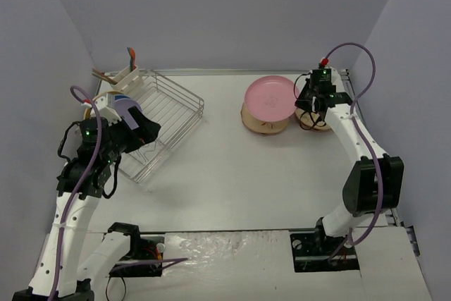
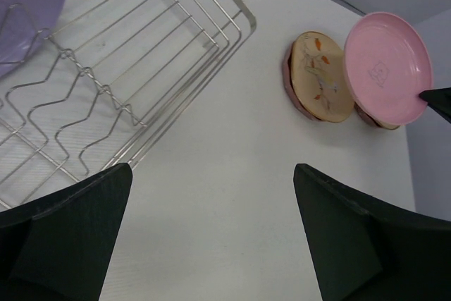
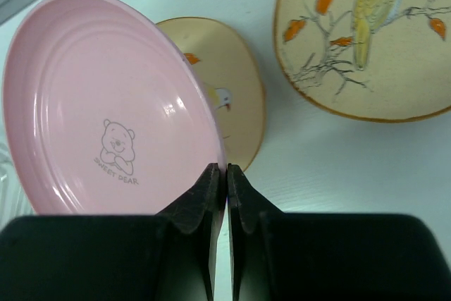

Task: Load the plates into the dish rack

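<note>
Pink plate [image 3: 106, 96] | rim in right tool [image 3: 226, 181] | cream plate [image 3: 236, 82] beneath

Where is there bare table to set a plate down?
Bare table runs wide between the dish rack and the cream plates. The rack's wire slots beside the purple plate are free. Crowded: far right, where the right gripper pinches the pink plate over the cream ones.

Dish rack [image 1: 169, 114] left, racked plate [image 1: 128, 106] in it; plate stack [image 1: 262, 125] right, tilted plate [image 1: 270, 98] over it, second stack [image 1: 323, 127] just right.
</note>
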Available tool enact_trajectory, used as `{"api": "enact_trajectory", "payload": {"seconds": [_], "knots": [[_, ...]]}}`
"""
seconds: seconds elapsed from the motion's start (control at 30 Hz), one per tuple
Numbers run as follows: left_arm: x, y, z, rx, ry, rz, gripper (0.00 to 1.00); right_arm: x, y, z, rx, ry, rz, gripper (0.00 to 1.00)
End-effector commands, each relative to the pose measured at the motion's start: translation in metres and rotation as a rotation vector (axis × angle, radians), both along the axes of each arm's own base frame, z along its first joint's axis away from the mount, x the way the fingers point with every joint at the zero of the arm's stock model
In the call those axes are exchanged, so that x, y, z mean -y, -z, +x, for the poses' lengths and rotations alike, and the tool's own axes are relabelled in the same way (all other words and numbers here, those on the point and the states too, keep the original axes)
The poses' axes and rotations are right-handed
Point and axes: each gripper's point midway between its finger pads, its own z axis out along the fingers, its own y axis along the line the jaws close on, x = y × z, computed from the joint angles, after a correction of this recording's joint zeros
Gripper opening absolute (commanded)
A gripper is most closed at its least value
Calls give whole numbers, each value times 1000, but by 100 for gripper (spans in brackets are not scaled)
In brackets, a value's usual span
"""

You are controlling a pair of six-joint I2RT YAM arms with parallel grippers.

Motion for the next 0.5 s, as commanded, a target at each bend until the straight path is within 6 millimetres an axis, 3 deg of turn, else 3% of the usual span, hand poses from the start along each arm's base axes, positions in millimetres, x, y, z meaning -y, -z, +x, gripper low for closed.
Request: {"api": "enact_trajectory", "payload": {"seconds": [0.0, 0.13, 0.23, 0.37, 0.47], "knots": [[33, -58, 18, 137, 58, -180, 97, -42, -60, -14, 176, -172, 124, 0], [63, -69, 29, 145, 104, -247, 97, -87, -89, -35, 256, -304, 214, 0], [84, -78, 38, 154, 126, -251, 97, -108, -101, -53, 298, -371, 275, 0], [118, -78, 51, 119, 178, -266, 97, -129, -109, -73, 331, -435, 317, 0], [143, -80, 58, 105, 216, -287, 96, -134, -114, -82, 352, -453, 327, 0]]}}
